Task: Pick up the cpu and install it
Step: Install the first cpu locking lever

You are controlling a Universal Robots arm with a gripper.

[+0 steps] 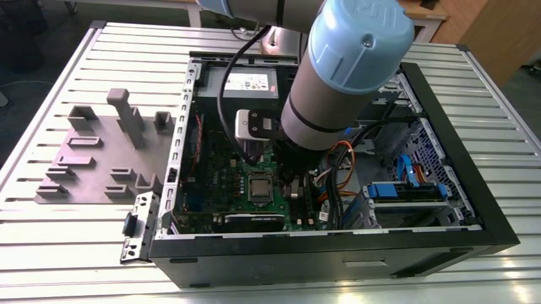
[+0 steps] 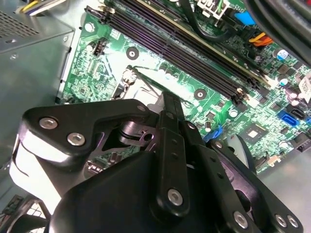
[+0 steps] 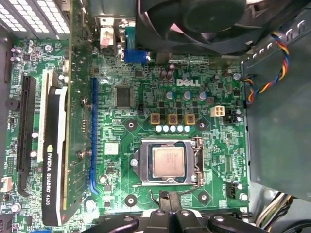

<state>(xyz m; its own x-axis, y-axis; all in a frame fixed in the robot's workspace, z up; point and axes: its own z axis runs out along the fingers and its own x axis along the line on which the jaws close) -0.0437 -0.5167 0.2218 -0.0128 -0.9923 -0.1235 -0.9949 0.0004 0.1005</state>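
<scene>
We are logging the cpu (image 3: 168,162) as lying flat inside the socket frame (image 3: 140,165) on the motherboard (image 3: 116,132), metal top facing up and in no grasp. In the exterior view it is sitting at lower centre of the frame (image 1: 258,188), inside the computer case (image 1: 338,254) on the table (image 1: 50,253), just left of the arm (image 1: 338,82).

In the first wrist view the end effector (image 3: 165,197) is hovering just beside the socket, apart from the chip. The cpu is lying between its tip and the fan (image 3: 204,19). The end effector is drawn narrow, tips together, gripping nothing.

The chip is looking near-square, so we are noting no long axis; its edges are running parallel to the frame. We are judging it already seated.
</scene>
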